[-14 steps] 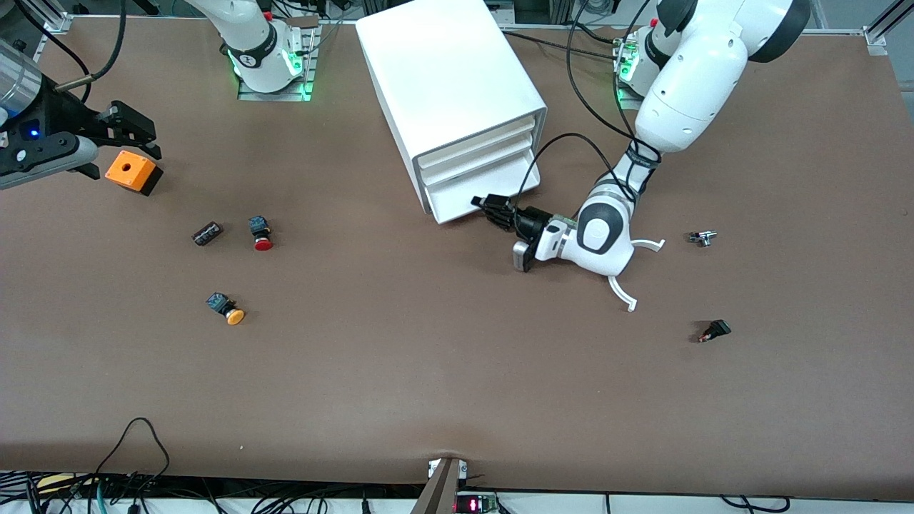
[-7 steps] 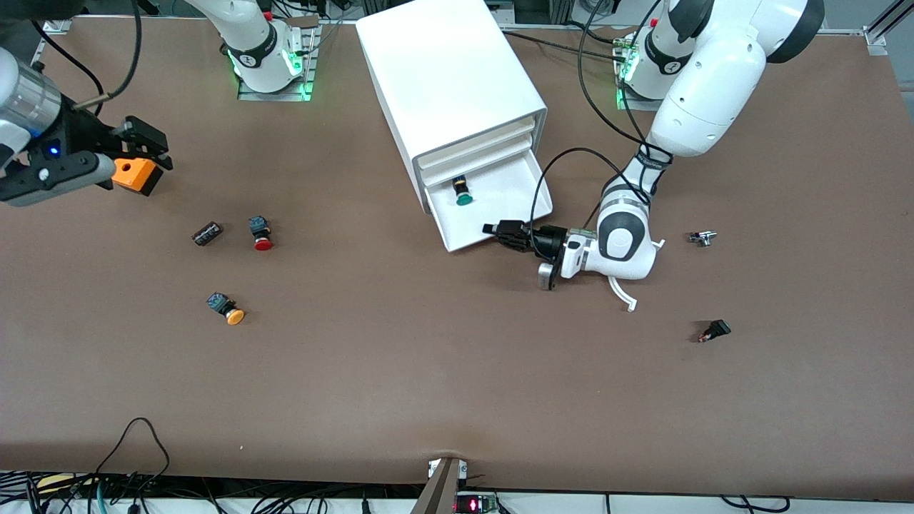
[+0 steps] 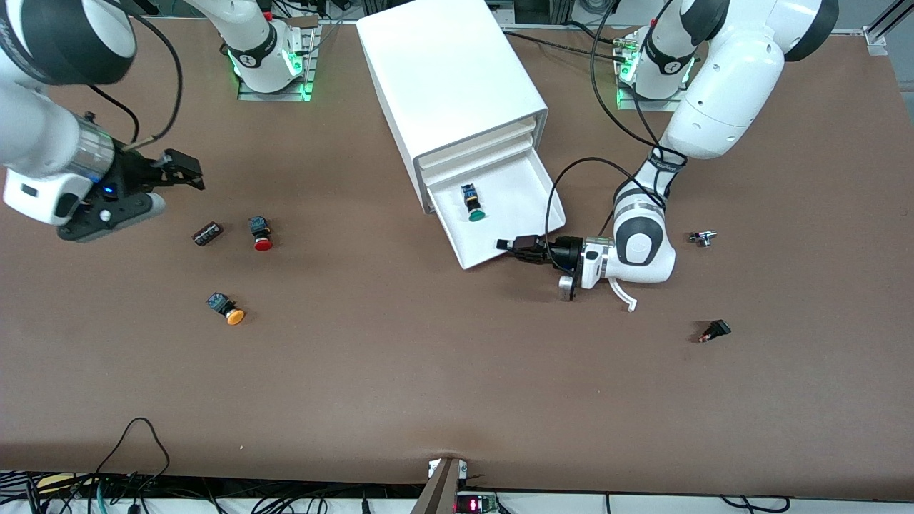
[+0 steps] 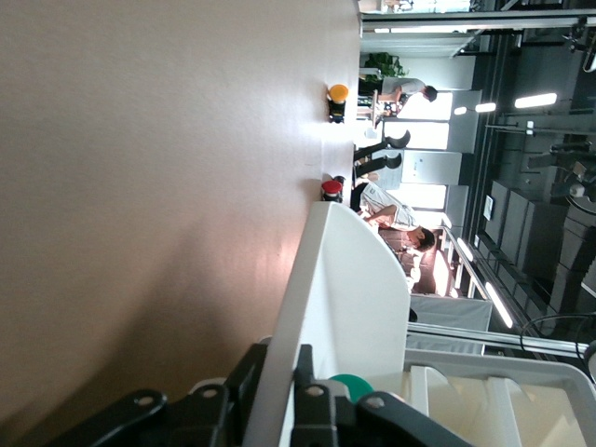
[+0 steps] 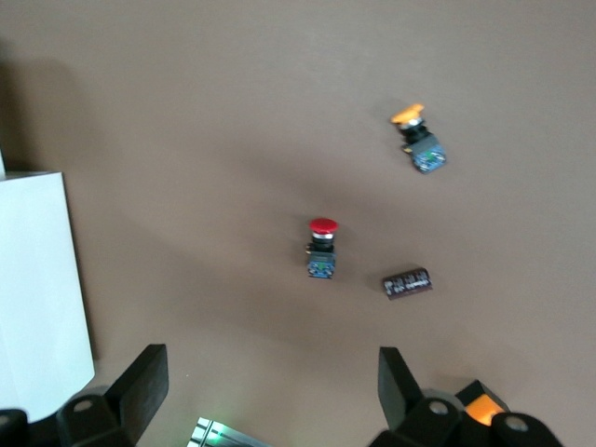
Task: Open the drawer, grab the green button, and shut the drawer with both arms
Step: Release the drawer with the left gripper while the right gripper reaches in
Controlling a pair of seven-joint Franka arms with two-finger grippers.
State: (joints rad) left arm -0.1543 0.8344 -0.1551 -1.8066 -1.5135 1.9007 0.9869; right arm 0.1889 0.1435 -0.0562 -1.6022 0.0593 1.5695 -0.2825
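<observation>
The bottom drawer of the white cabinet stands pulled out toward the front camera. The green-capped button lies on its side inside, near the cabinet end. My left gripper is low at the middle of the drawer's front edge, shut on the front wall. In the left wrist view that wall runs between the fingers of the left gripper, and the button's green cap shows just past them. My right gripper hangs open over the table at the right arm's end, fingers of the right gripper wide apart and empty.
A red-capped button, a small black part and an orange-capped button lie on the table near the right gripper. An orange box peeks out by its finger. Two small parts lie toward the left arm's end.
The left gripper has drawn the drawer out toward the front camera, uncovering the green button. The right arm has swung toward the cabinet and now hides the orange box in the front view.
</observation>
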